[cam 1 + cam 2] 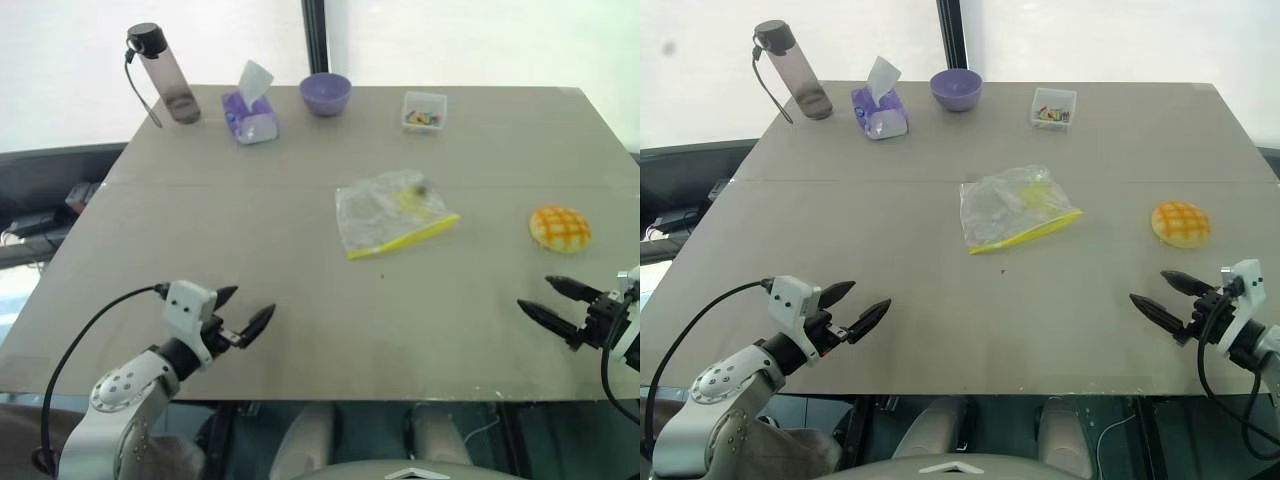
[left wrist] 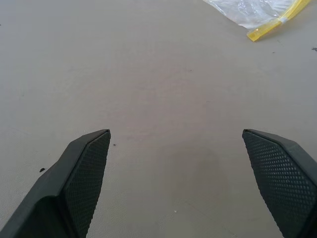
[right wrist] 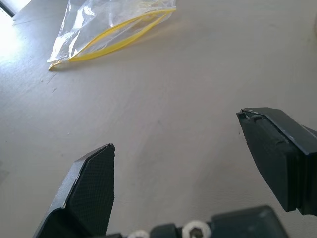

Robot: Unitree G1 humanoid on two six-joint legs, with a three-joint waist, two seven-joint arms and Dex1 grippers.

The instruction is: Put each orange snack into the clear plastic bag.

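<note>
Table of plain grey filled the scene. Near its middle lay the clear plastic bag, crinkled, roughly square, a yellow strip along its near edge. Well to its right sat the orange snack, a small yellow-orange dome with darker criss-cross lines. Left gripper and right gripper hovered at the near edge, fingers spread wide, empty.
</note>
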